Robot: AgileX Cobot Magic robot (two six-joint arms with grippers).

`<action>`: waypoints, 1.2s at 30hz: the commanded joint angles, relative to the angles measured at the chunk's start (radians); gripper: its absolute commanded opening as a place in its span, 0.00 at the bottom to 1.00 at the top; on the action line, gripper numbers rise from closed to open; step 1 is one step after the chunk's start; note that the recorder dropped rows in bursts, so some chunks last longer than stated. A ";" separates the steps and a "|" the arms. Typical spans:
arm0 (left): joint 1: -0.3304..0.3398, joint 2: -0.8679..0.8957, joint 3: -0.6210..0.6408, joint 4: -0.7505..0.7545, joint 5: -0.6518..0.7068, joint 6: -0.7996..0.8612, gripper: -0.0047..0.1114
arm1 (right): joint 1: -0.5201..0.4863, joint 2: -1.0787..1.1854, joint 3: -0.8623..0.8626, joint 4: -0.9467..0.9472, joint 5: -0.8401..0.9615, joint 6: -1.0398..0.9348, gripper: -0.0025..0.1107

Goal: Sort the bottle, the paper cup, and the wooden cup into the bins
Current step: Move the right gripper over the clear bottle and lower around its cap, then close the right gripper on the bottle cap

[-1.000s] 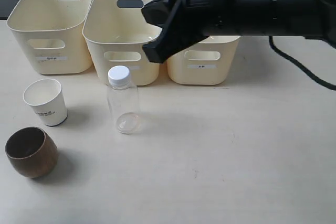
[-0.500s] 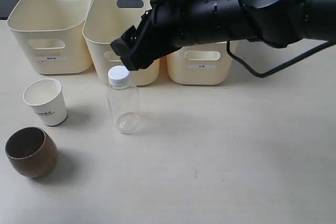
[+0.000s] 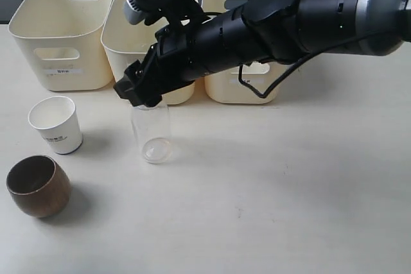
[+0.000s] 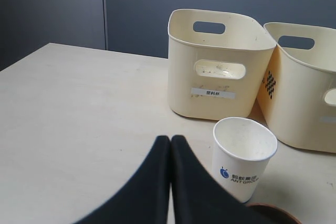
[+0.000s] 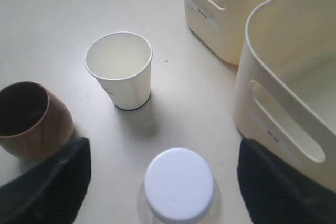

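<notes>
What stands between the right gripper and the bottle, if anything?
Nothing visible does. The right gripper is open directly above the bottle, with one finger on each side of it and only bare gap between. The paper cup and the wooden cup stand apart from it, off to one side.

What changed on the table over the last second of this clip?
The right gripper swung down from over the cream plastic bins to the small clear plastic bottle, its jaws opening wide either side of the white cap; nothing gripped. Bottle, white paper cup, brown wooden cup and bins stayed put.
</notes>
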 commanded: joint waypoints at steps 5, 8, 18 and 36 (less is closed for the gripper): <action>-0.003 -0.005 -0.004 0.003 -0.004 -0.001 0.04 | 0.001 0.042 -0.008 0.002 -0.031 0.000 0.67; -0.003 -0.005 -0.004 0.003 -0.004 -0.001 0.04 | 0.001 0.042 -0.008 0.002 -0.035 0.000 0.67; -0.003 -0.005 -0.004 0.003 -0.004 -0.001 0.04 | 0.001 0.042 -0.008 0.002 -0.026 0.000 0.67; -0.003 -0.005 -0.004 0.003 -0.004 -0.001 0.04 | 0.001 0.094 -0.008 0.000 -0.072 -0.003 0.63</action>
